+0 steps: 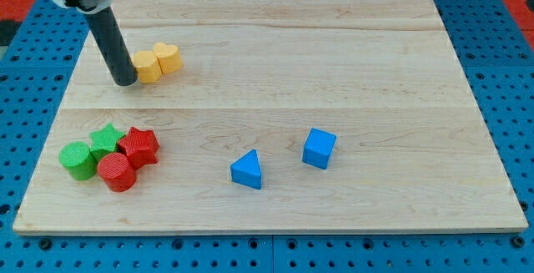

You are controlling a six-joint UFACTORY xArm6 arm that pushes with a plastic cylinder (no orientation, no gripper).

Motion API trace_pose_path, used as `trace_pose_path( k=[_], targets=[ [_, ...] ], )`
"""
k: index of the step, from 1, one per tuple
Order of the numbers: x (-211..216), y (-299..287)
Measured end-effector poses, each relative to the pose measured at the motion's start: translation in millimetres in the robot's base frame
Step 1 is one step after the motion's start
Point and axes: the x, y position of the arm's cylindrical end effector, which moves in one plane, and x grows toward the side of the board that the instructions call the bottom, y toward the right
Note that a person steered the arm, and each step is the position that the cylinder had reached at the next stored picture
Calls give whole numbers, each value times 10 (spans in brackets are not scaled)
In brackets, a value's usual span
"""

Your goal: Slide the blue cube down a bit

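Observation:
The blue cube (pixel 319 148) sits on the wooden board (pixel 275 56), right of centre toward the view's bottom. A blue triangular block (pixel 247 170) lies to its lower left, apart from it. My tip (pixel 125 82) is at the upper left of the board, touching the left side of a yellow block (pixel 148 67), far from the blue cube.
A yellow heart-shaped block (pixel 168 57) touches the other yellow block on its right. At lower left a cluster sits together: a green cylinder (pixel 78 159), a green star (pixel 106 139), a red star (pixel 139 145) and a red cylinder (pixel 117 172).

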Motion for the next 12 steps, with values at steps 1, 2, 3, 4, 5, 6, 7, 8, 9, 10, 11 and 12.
trace_pose_path(
  k=[1, 2, 3, 4, 5, 6, 7, 8, 9, 10, 11, 12],
  targets=[
    [93, -56],
    [319, -53],
    [328, 190],
    [283, 393],
    [235, 393],
    [235, 393],
    [235, 392],
    [289, 479],
    [457, 893],
    [514, 1317],
    [447, 1517],
    [445, 1867]
  ],
)
